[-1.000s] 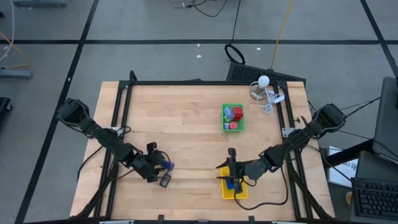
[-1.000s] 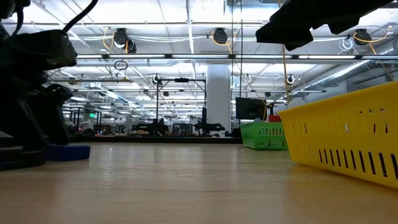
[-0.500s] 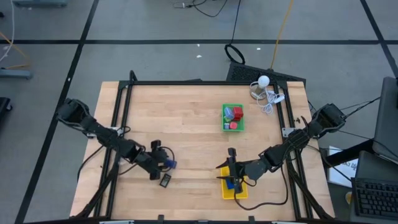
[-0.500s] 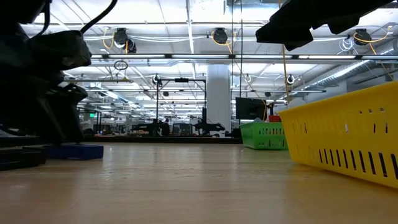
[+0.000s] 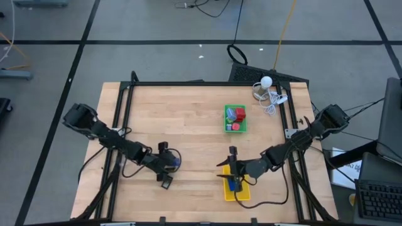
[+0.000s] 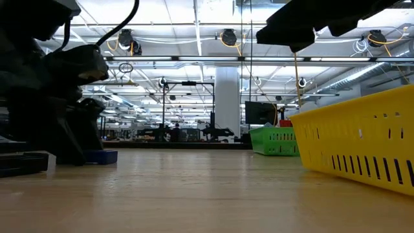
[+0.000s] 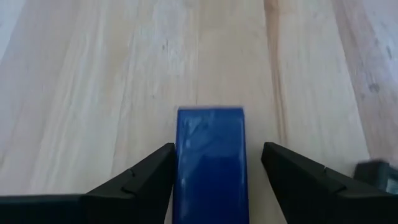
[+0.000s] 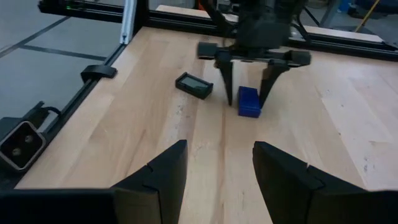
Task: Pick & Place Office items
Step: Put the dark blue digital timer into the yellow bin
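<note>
My left gripper stands wide open, a finger on each side of a glossy blue block lying flat on the table, seemingly not yet touching it. My right gripper, also open, hangs above the yellow tray. Its wrist view shows the dark rectangle sitting beside the block.

Green tray sits mid-table. Yellow tray nearer the front edge, well apart from it. White cable bundle beside green tray, at the table's corner.
</note>
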`<state>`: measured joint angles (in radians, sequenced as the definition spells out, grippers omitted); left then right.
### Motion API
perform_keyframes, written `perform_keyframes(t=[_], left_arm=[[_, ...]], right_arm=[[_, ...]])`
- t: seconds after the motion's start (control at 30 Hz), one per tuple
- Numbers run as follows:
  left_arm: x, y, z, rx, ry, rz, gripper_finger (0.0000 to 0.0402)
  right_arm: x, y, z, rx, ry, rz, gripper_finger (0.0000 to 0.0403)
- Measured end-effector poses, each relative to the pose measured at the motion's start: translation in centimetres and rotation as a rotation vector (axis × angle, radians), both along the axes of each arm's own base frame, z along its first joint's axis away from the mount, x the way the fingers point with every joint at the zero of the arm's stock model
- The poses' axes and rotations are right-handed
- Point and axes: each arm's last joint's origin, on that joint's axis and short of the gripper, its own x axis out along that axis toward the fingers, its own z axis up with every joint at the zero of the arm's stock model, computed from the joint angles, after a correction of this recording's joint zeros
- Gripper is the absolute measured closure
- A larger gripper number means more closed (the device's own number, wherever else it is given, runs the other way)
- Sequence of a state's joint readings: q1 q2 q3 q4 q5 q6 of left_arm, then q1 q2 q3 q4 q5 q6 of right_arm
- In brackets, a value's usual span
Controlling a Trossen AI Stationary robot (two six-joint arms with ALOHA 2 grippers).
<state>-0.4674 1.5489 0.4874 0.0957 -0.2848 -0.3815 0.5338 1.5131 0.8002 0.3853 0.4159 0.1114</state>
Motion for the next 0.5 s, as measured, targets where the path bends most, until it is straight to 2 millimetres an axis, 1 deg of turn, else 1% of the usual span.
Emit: perform_keyframes(t=[0.1, 0.2, 0.37, 0.4, 0.5], left_arm=[[0.2, 0.2, -0.4, 0.022, 0.005, 0.016, 0.0162], [0.3, 0.4, -0.6, 0.036, 0.015, 0.009, 0.0181], [0.3, 0.5, -0.6, 0.068, 0.010, -0.023, 0.0241], [0.4, 0.5, -0.6, 0.069, 0.000, -0.021, 0.0247], [0.8, 0.5, -0.3, 0.058, -0.053, -0.002, 0.0248]], right_arm=[[0.3, -0.5, 0.0, 0.000, 0.000, -0.020, 0.0232], [0.6, -1.1, 0.0, -0.001, 0.000, -0.042, 0.0232], [1.1, -2.2, 0.0, 0.000, 0.001, -0.080, 0.0232], [1.2, -2.5, 0.0, 0.000, 0.001, -0.089, 0.0232], [1.5, -3.1, 0.0, 0.007, 0.001, -0.114, 0.0232]])
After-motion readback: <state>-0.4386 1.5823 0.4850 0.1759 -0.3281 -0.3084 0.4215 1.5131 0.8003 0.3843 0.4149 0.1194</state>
